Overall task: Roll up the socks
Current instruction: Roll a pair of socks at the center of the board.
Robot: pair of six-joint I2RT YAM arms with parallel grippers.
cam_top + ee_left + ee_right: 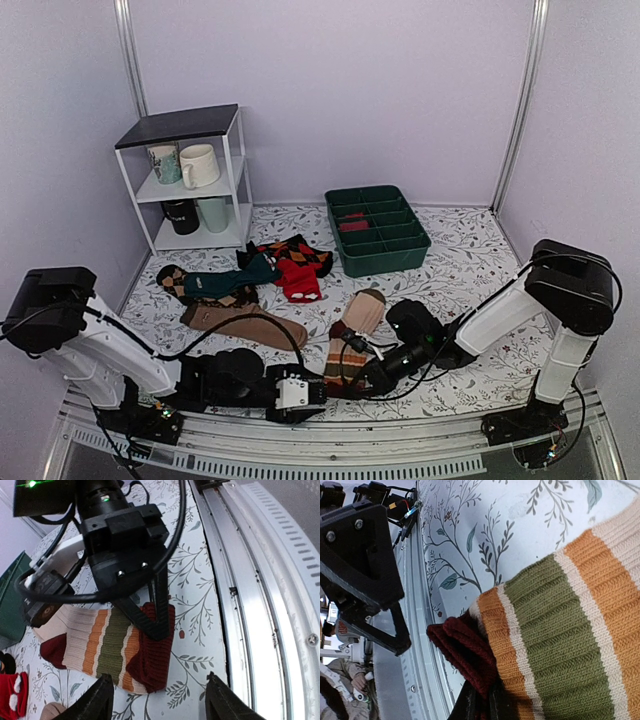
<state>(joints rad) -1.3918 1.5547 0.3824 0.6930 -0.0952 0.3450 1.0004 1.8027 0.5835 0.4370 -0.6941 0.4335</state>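
Tabletop (470, 270) scene: the socks (365, 312) pinched at the toes
On the leaf-patterned cloth the socks lie at about six o'clock in the overhead view, cuffs toward twelve and maroon toes toward six. The right gripper (159, 629) is clenched on those doubled toes. The left gripper (158, 677), at their nine o'clock, stands released with nothing between its fingers. Soft, light ribbed knit will likely squash and spring loose, so a hold across both layers at the toe end seems wisest. No brand or writing can be read.
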